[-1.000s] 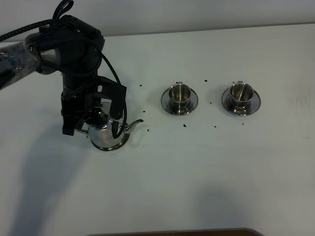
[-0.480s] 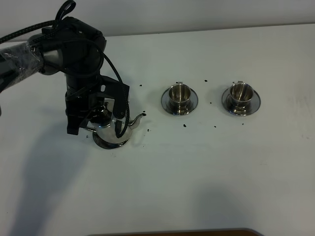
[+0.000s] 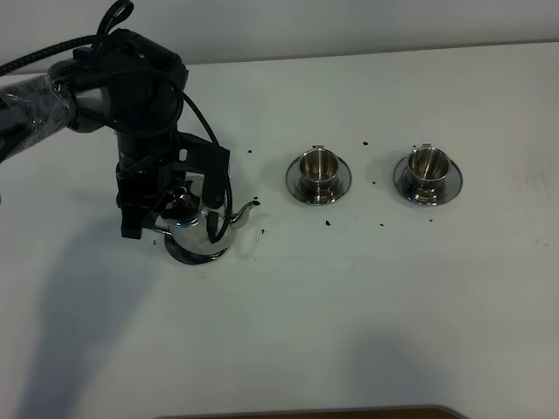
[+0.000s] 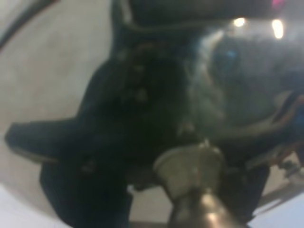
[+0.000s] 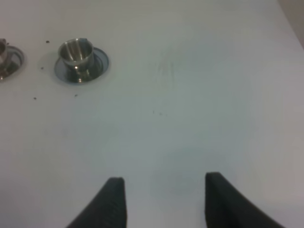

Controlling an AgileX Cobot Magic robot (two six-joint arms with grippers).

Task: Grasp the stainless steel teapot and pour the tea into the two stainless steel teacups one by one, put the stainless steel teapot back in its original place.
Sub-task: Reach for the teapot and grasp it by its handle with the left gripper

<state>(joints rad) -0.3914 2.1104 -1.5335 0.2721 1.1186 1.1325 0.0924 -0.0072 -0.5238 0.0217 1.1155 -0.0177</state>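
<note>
left arm, high view: left hand (image 3: 170,230) hangs low over the stainless steel teapot (image 3: 194,229), its dark fingers close together at the top of the pot. the arm's body and cable hide the loop handle and most of the lid. cannot tell whether the fingers press on the handle or stand just off it. only the spout, pointing toward the cups, and the lower belly show clear.

under the pot a round steel saucer (image 3: 197,256) shows as a thin rim. pot looks seated on it, but the contact line is in shadow.

left wrist view: badly blurred, mostly black. a steel knob-like shape close to the lens, nothing firm on the grip.

two stainless steel teacups (image 3: 319,165) (image 3: 426,163) upright on their own saucers, well apart from the pot, side by side. contents not readable.

right hand (image 5: 164,199): fingers spread, nothing between them, above bare white surface (image 3: 367,314). its wrist view cuts one cup's saucer at the frame edge.

dark specks (image 3: 327,223) scattered near the cups.
</note>
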